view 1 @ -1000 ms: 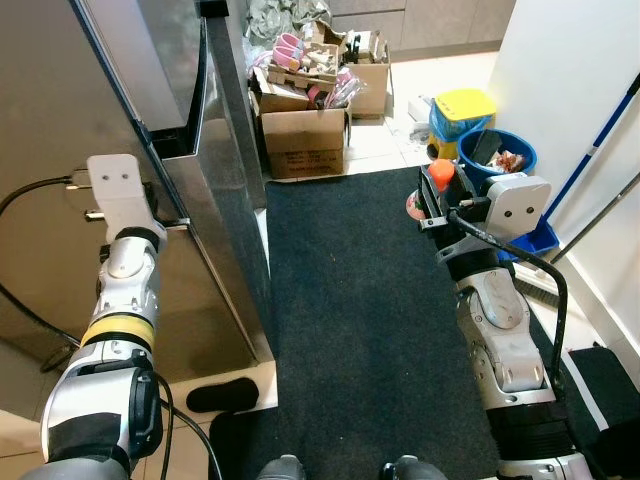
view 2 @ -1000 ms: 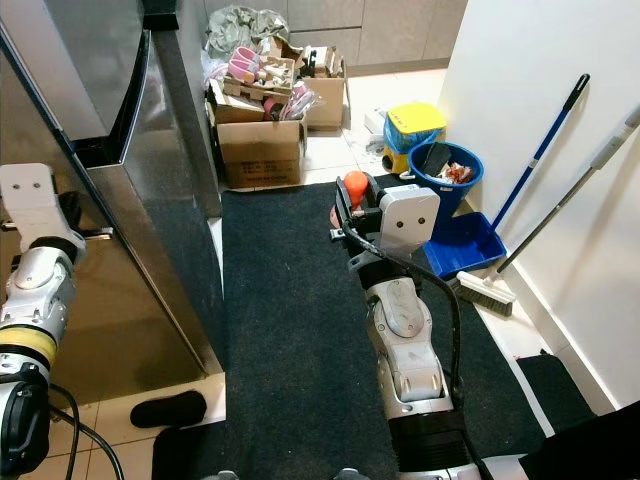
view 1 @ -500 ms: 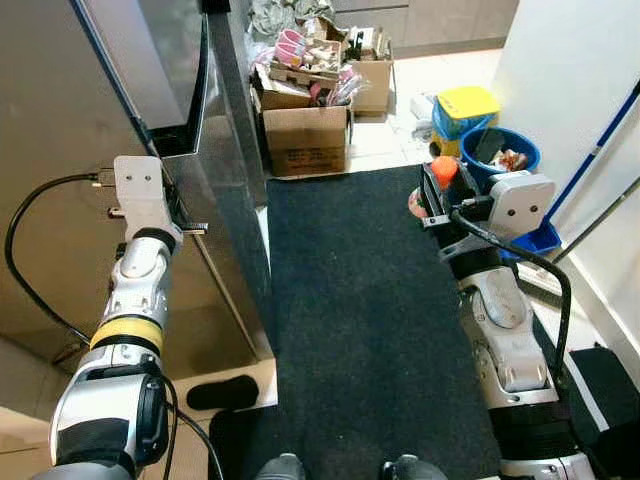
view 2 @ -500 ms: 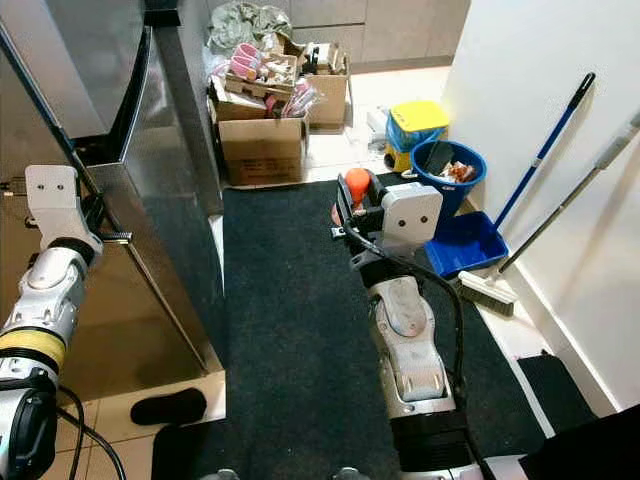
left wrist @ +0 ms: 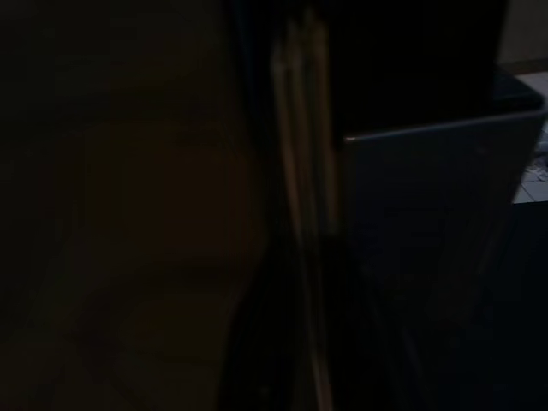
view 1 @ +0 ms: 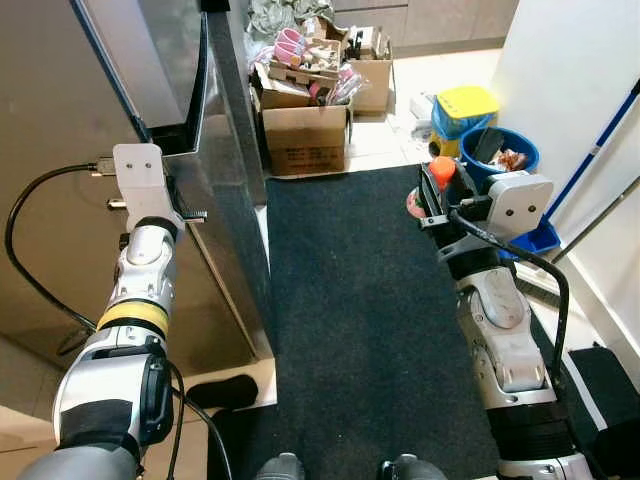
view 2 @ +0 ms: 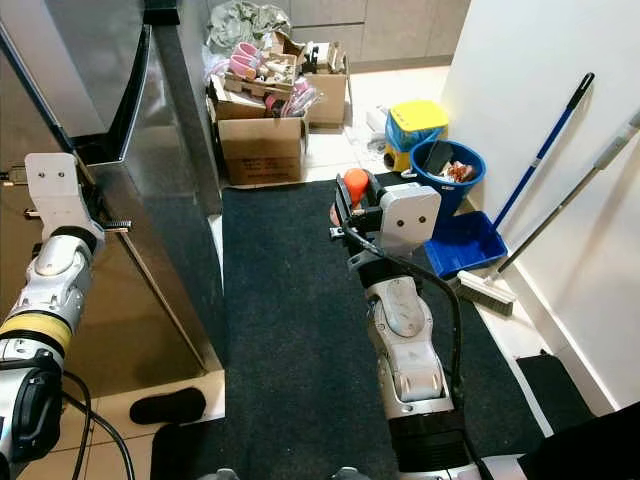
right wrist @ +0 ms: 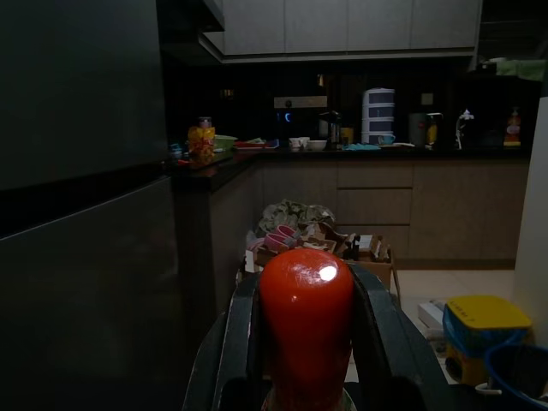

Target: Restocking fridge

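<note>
Right wrist view: red-capped bottle (right wrist: 306,321) clamped between right claw (right wrist: 308,342) fingers.

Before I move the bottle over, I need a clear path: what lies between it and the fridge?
Bare dark mat between bottle and fridge, in both eye views.

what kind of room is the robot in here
Most likely a home kitchen. A tall steel fridge stands at the robot's left, a dark counter with small appliances runs along the back, and cardboard boxes of goods sit on the tiled floor.
</note>
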